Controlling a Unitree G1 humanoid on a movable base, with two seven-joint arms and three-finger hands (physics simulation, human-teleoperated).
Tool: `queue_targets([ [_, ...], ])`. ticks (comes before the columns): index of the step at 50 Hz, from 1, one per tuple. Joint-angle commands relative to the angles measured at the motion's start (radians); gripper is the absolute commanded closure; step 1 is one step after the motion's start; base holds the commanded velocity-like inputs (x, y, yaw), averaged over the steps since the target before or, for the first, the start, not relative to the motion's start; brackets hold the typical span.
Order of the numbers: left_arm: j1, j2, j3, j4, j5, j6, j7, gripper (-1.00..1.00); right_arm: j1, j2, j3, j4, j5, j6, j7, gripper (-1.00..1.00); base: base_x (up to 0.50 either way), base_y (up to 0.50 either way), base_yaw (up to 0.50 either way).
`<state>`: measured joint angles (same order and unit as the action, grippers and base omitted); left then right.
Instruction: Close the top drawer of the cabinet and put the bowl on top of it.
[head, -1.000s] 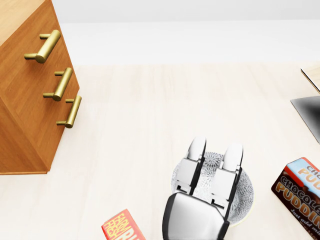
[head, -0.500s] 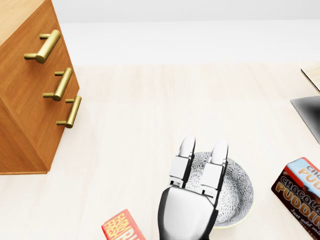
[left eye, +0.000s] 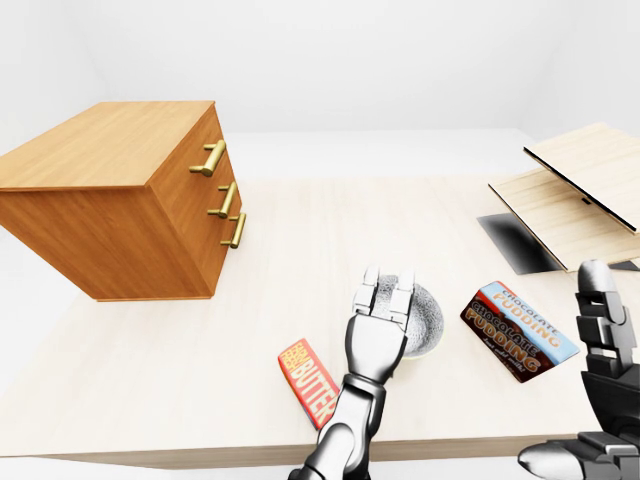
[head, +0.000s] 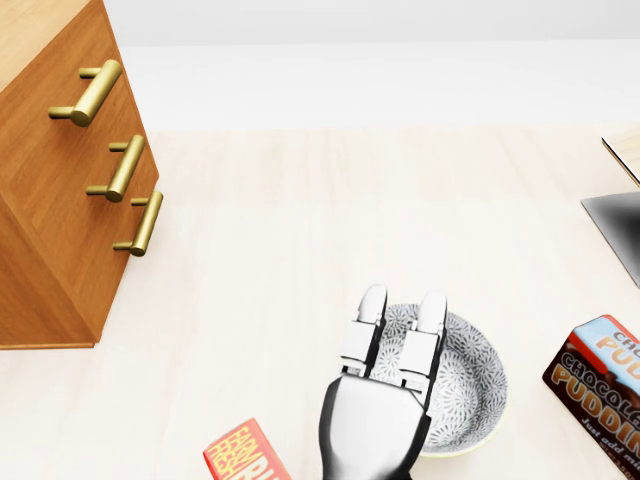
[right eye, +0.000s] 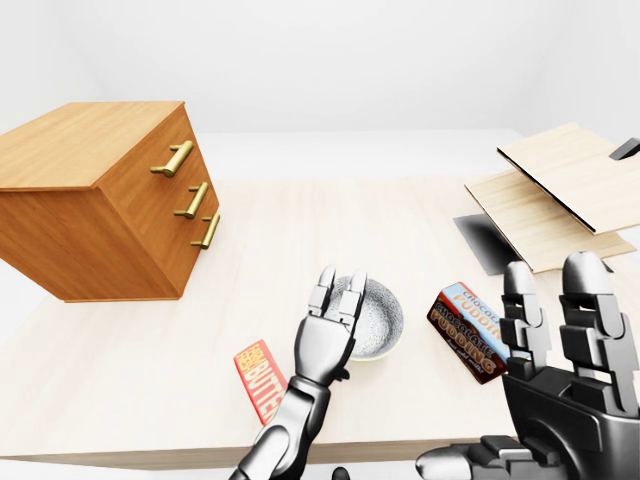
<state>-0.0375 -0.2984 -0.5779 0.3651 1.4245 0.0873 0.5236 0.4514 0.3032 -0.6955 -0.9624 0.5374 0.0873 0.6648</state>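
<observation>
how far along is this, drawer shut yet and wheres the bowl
Drawer looks done: the top drawer of the cabinet sits flush with the two below. In hand: the left hand lies over the left rim of the patterned bowl, fingers straight, not gripping. Left: lift the bowl off the table onto the cabinet top. The right hand hangs open.

Open tabletop (head: 300, 250) separates bowl (head: 472, 385) from cabinet (head: 50, 220).

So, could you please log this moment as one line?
top drawer: looks shut | left robot hand: open, fingers over bowl rim | right robot hand: open
</observation>
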Motion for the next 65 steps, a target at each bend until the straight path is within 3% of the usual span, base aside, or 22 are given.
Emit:
queue_targets([
  [1,-0.015,-0.011,0.015,0.048,0.000,0.000,0.000,-1.00,-0.002,-0.002,-0.007,-0.002,0.007,0.000,-0.002,-1.00,0.00,0.00,0.00],
  [5,-0.010,-0.011,0.012,0.048,0.004,0.000,0.000,-1.00,-0.003,-0.002,-0.004,-0.002,0.003,0.000,-0.002,-1.00,0.00,0.00,0.00],
  [6,-0.010,-0.009,0.013,0.047,0.005,0.000,0.000,1.00,-0.002,-0.001,-0.004,-0.002,0.003,0.000,-0.001,-1.00,0.00,0.00,0.00],
  [31,-0.022,-0.012,0.029,0.100,0.018,0.000,0.000,1.00,0.000,0.001,-0.007,-0.001,0.007,0.000,0.003,-1.00,0.00,0.00,0.00],
  [38,-0.008,-0.001,0.015,0.044,0.043,0.000,0.000,1.00,-0.001,0.001,0.003,0.001,-0.005,0.000,-0.002,-1.00,0.00,0.00,0.00],
  [47,0.046,0.032,-0.050,-0.137,0.110,0.000,-0.003,1.00,0.004,0.005,0.002,-0.007,-0.002,0.000,0.002,-1.00,0.00,0.00,0.00],
  [56,0.084,0.065,-0.106,-0.306,0.186,0.000,-0.113,1.00,0.002,0.006,0.009,-0.010,-0.011,0.000,0.000,-1.00,0.00,0.00,0.00],
  [62,0.100,0.075,-0.134,-0.379,0.198,0.000,-0.127,1.00,0.011,0.017,0.017,-0.015,-0.021,0.000,0.009,-1.00,0.00,0.00,0.00],
  [65,0.109,0.087,-0.152,-0.445,0.224,0.000,-0.174,1.00,0.005,0.015,0.030,-0.009,-0.037,0.000,0.007,-1.00,0.00,0.00,0.00],
])
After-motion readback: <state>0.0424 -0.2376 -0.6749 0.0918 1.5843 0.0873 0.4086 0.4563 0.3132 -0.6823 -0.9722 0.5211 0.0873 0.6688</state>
